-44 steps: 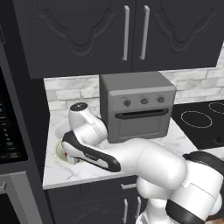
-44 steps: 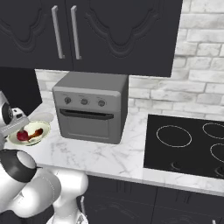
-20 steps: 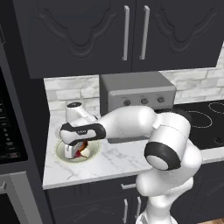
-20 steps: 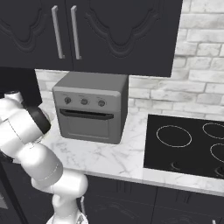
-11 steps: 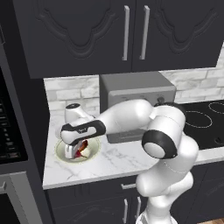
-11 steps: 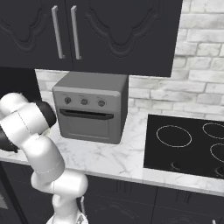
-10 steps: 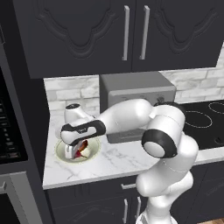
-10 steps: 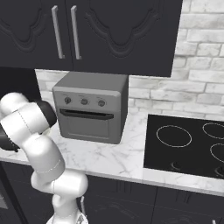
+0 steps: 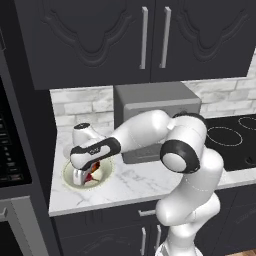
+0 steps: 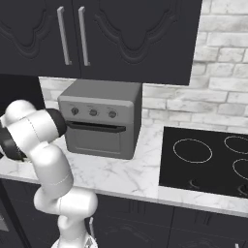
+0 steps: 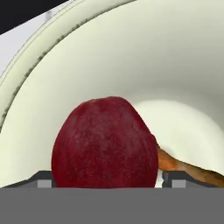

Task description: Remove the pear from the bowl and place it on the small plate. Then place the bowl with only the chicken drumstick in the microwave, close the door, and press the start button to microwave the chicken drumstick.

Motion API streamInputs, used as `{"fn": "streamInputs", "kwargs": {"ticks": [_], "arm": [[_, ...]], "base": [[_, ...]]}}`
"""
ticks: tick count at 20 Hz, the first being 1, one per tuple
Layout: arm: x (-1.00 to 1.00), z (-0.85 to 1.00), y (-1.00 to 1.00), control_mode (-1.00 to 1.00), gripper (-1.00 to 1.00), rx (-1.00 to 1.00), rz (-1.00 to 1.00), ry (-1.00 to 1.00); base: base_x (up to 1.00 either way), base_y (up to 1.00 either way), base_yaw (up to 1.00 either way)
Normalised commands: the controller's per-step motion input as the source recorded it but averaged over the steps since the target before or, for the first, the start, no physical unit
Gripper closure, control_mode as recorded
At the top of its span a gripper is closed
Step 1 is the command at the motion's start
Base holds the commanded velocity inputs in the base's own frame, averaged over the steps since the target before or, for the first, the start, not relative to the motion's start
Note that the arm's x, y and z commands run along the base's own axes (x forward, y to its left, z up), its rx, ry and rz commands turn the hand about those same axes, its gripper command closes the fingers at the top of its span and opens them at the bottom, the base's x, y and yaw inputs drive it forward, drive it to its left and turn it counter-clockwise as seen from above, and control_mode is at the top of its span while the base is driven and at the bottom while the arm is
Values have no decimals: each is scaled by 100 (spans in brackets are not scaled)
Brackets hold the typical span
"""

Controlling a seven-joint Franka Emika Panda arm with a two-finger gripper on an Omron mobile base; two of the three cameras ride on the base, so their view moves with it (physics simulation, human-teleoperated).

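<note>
A cream bowl (image 9: 67,175) sits on the marble counter at the left end, beside the dark wall column. In it lie a dark red pear (image 9: 93,171) and a brown chicken drumstick (image 11: 186,167). My gripper (image 9: 84,178) reaches down into the bowl. In the hand view the pear (image 11: 105,140) fills the space between my two fingertips (image 11: 43,180), one on each side and close to its skin. The gripper (image 11: 109,181) is open around it, and the drumstick lies just right of the pear on the bowl's wall (image 11: 131,57). The small plate is behind the bowl, mostly hidden by my arm.
A grey toaster oven (image 9: 155,100) stands behind my arm against the brick wall, also seen from the right side (image 10: 99,123). A black cooktop (image 10: 208,155) lies to the right. A dark built-in appliance with a button panel (image 9: 9,150) stands at the far left.
My arm has swung out and lowered the gripper into the bowl over the pear. In the last half second the hand has barely moved and the jaws have narrowed slightly.
</note>
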Motion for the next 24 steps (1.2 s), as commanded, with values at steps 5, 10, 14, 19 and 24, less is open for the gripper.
{"fn": "streamInputs", "kwargs": {"ticks": [5,10,14,19,24], "arm": [[0,-1,4,-100,100,0,0,-1],[0,22,-6,-100,100,0,2,-14],[0,43,-31,-100,100,1,0,-22],[5,64,-18,-100,100,1,0,-16],[36,61,-1,-100,100,0,0,-1]], "base": [[0,0,0],[0,0,0],[0,0,0],[0,0,0],[0,0,0]]}}
